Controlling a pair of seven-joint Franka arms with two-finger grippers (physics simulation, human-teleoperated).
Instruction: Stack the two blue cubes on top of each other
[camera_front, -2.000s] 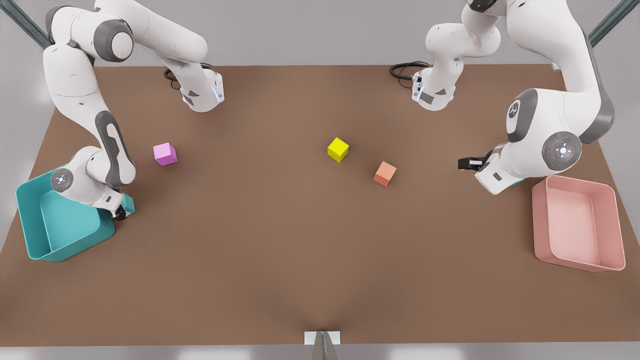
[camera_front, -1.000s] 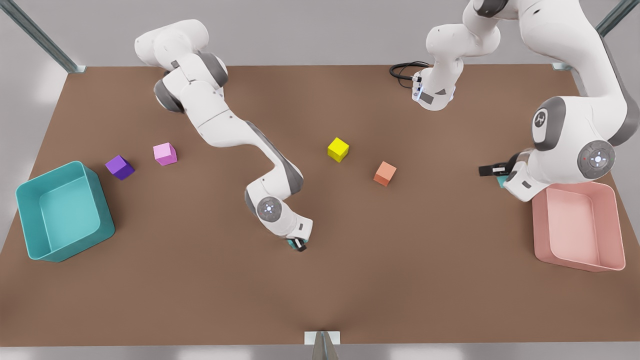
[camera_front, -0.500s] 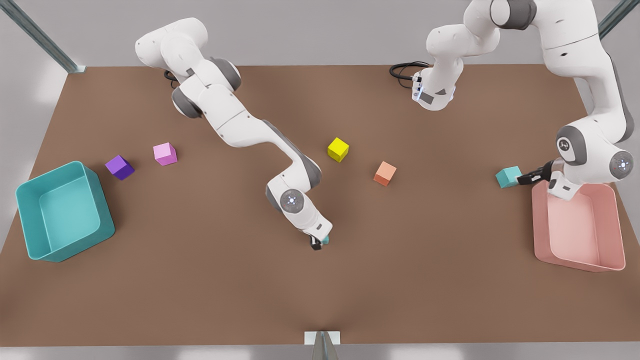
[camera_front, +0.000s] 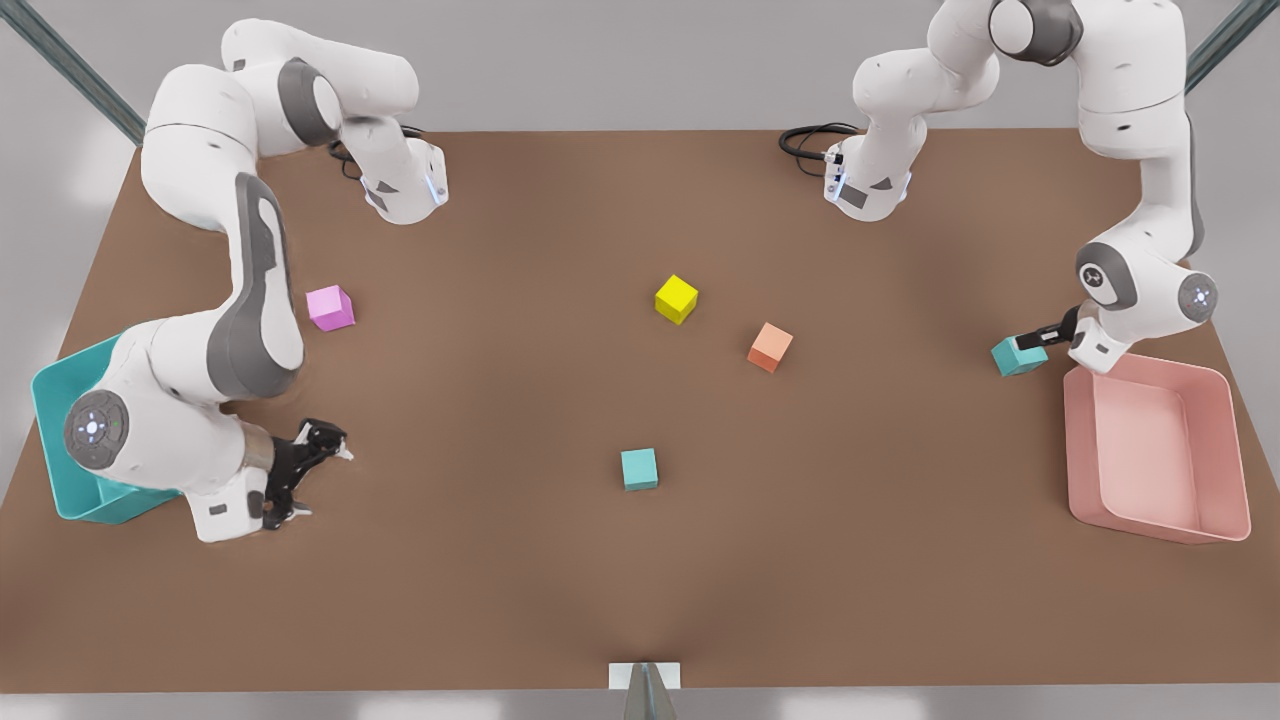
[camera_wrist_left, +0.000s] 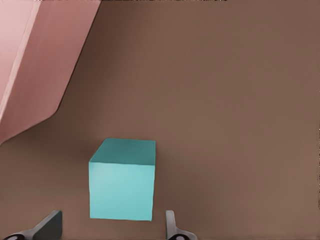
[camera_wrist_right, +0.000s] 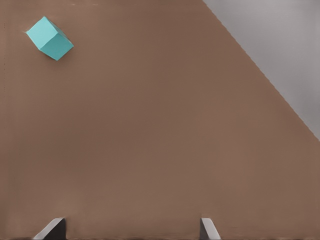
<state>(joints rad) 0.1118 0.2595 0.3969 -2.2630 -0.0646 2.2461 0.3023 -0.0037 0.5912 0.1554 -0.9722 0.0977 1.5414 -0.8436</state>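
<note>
Teal on brown: the left gripper (camera_wrist_left: 111, 220) sits low at the front view's right side of the table (camera_front: 500, 580). Its fingers (camera_wrist_left: 170, 222) are spread wider than the bin-side cube (camera_front: 1018, 356) and grip nothing. In the left wrist view that cube rests on the table just ahead of the fingertips, with a gap showing on each side. The pink bin (camera_front: 1160, 525) lies just beside the cube and the gripper, its near wall slanting across the corner of the left wrist view; the left arm's wrist hangs over the bin's rim in the front view.

The right gripper (camera_wrist_right: 131, 227) hovers at the front view's left side, jaws parted wide and empty, with bare table between its fingertips. Its arm reaches over the teal bin (camera_front: 50, 400) and covers much of it.

The mid-table cube (camera_front: 639, 468) stands alone near the table's middle, well apart from both grippers and from the bin-side cube; the right wrist view catches it far off across open tabletop.

Four other cubes lie toward the back, a purple one hidden under the right arm. The orange cube (camera_front: 769, 346) and the yellow cube (camera_front: 676, 298) sit between the two teal cubes but farther back, and neither touches anything. The pink cube (camera_front: 330, 307) rests near the right arm's forearm. Nothing lies on the straight stretch of table between the mid-table cube and the bin-side cube.
</note>
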